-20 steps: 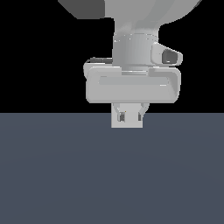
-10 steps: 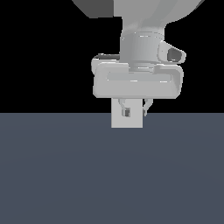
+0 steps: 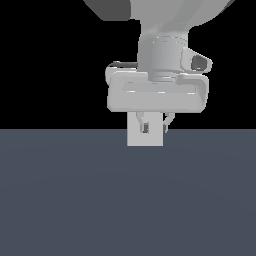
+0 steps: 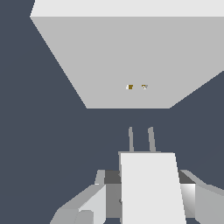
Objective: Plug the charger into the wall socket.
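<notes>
Flat dark slate-grey floor, bare, matte; black void behind, straight horizon line. Gripper hangs low above the floor, fingers narrowed onto charger, white block with two prongs pointing toward wall socket. Socket plate stands upright on floor, two small holes at centre, prongs near but apart. In exterior view, socket sits right behind fingers.

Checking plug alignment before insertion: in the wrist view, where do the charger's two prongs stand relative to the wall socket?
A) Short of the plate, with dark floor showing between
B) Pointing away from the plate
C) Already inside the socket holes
A: the charger prongs end before the wall socket, with dark floor between them.
</notes>
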Tool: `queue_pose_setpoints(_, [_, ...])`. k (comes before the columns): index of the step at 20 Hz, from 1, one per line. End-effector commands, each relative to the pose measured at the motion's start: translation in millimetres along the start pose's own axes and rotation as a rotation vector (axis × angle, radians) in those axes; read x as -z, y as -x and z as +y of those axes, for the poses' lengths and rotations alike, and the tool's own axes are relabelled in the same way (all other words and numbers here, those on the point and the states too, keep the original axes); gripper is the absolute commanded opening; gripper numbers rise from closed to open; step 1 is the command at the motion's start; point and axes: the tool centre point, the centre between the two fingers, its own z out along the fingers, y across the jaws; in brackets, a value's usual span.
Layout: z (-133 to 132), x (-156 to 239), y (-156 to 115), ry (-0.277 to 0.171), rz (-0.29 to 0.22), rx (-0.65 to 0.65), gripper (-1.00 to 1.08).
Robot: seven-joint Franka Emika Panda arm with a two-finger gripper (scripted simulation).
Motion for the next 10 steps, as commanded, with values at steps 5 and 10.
queue_pose_setpoints(5, [-0.3, -3.7, -11.3, 0.000, 0.000, 0.000, -1.00])
queue_pose_setpoints(10, [-0.3, -9.6, -29.8, 0.000, 0.000, 0.000, -1.00])
